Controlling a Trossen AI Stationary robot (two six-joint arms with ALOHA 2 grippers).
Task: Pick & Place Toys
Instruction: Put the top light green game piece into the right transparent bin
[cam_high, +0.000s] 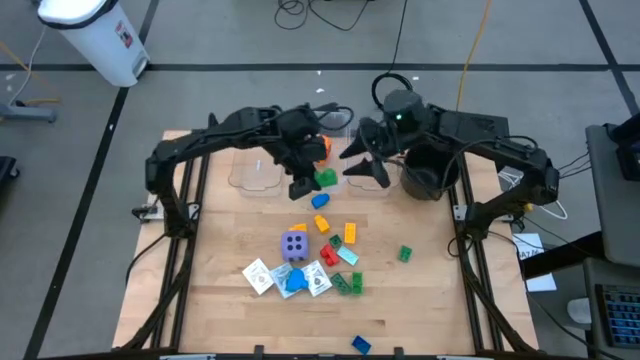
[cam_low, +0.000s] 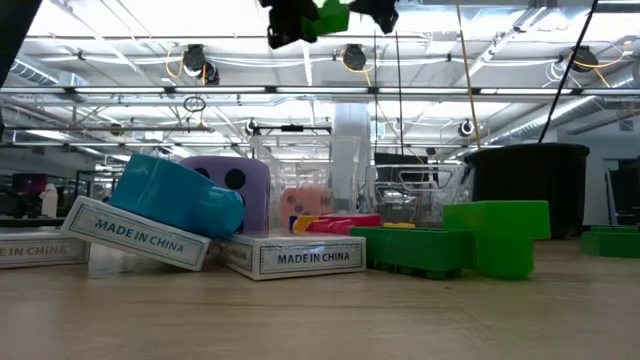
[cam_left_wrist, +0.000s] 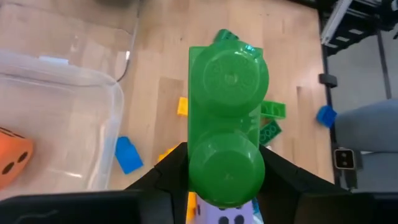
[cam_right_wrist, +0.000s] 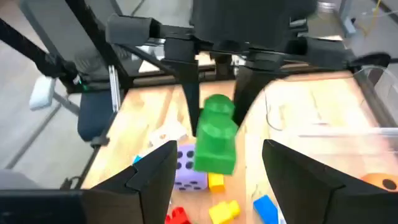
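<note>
left gripper (cam_high: 322, 182): clamped on a green two-stud plastic brick (cam_high: 326, 179), held above the table in the upper centre of the high view, just right of a clear plastic bin (cam_high: 255, 170); in the right wrist view the brick (cam_right_wrist: 216, 134) is seen pinched between two dark fingers (cam_right_wrist: 191, 81).
right gripper (cam_high: 362, 165): fingers spread apart, nothing between them, just right of the held brick, next to a black pot (cam_high: 428, 172).
orange foam die (cam_left_wrist: 13, 158): seen through the clear bin wall at lower left of the left wrist view.
purple foam die with dots (cam_high: 294, 245): centre of the wooden table (cam_high: 210, 260), beside white playing cards (cam_high: 258, 276) and a teal block (cam_high: 294, 282).
loose bricks: blue (cam_high: 320, 200), yellow (cam_high: 350, 233), red (cam_high: 328, 256) and green (cam_high: 349, 284) scattered around the die; another green one (cam_high: 405, 254) further right, a blue one (cam_high: 361, 345) at the bottom edge.
</note>
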